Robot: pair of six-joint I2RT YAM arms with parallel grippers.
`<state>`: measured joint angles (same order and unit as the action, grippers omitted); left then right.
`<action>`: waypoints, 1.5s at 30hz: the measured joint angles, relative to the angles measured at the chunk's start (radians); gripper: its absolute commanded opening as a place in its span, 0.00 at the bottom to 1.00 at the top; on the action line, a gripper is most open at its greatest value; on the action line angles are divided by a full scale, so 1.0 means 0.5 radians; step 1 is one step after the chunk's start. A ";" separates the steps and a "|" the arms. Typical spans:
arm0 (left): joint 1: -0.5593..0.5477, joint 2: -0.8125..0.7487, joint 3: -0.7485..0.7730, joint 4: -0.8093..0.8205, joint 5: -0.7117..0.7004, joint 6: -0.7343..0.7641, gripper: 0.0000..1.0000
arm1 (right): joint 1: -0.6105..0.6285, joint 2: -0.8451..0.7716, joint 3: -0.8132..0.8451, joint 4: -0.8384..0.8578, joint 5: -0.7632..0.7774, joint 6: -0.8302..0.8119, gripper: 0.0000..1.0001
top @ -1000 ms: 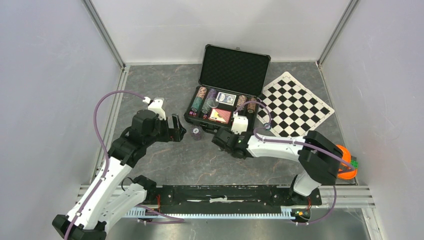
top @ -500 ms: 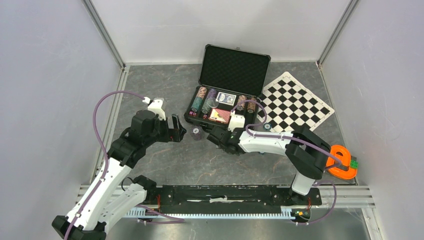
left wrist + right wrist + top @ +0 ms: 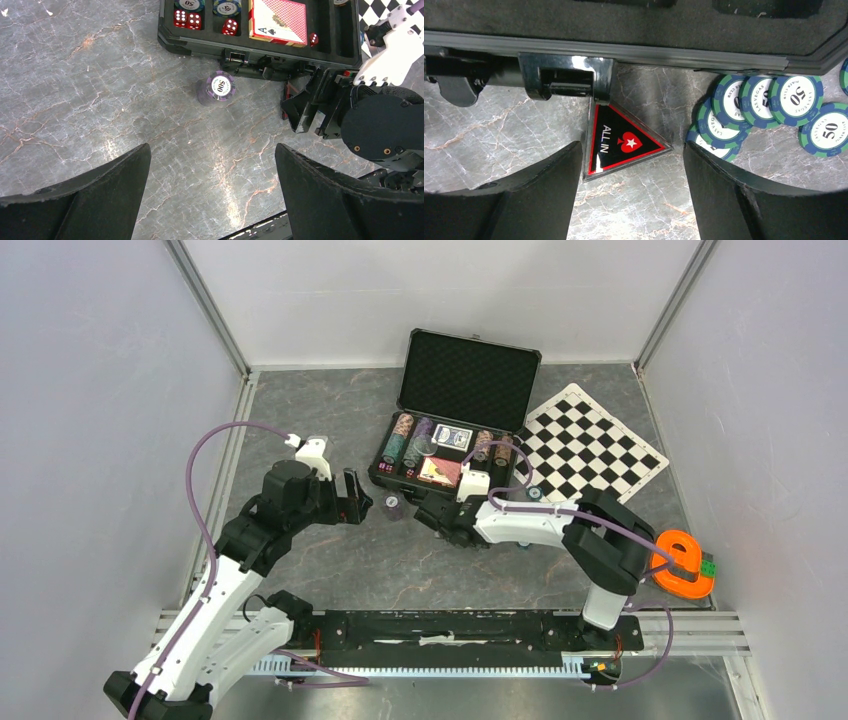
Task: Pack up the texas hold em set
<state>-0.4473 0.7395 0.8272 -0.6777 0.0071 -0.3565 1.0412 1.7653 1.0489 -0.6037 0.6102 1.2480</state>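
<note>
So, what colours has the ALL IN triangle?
Triangle: black, red border, white letters; right wrist view.

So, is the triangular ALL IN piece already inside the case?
No, the ALL IN piece lies on the table, just outside the front wall of the case.

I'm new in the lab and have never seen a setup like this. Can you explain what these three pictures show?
Two white robot arms are bolted at the table's near edge, each ending in a two-finger gripper. The overhead picture shows the whole table; the other two come from cameras on the wrists. On the table lie an open black case with chips, cards and dice, a chequered mat and an orange piece. The left gripper is open and empty, facing a purple chip stack. The right gripper is open, its fingers either side of a triangular ALL IN marker, near loose teal chips. Nothing is held.
</note>
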 measured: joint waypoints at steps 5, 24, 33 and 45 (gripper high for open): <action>0.000 0.004 0.000 0.000 0.000 0.001 1.00 | -0.030 0.002 -0.002 0.028 -0.002 -0.027 0.75; 0.000 0.008 0.000 0.000 -0.002 0.013 1.00 | -0.037 -0.021 -0.048 0.111 -0.076 -0.050 0.60; 0.000 0.012 0.000 0.000 -0.003 0.014 1.00 | -0.032 -0.203 -0.086 0.151 -0.262 -0.227 0.54; 0.000 0.056 0.000 0.000 -0.008 0.014 1.00 | -0.029 -0.688 -0.085 0.300 -0.301 -0.623 0.52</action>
<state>-0.4473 0.7677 0.8272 -0.6777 0.0029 -0.3492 1.0267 1.4212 1.0065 -0.4538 0.4595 0.9363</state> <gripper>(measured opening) 0.994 0.658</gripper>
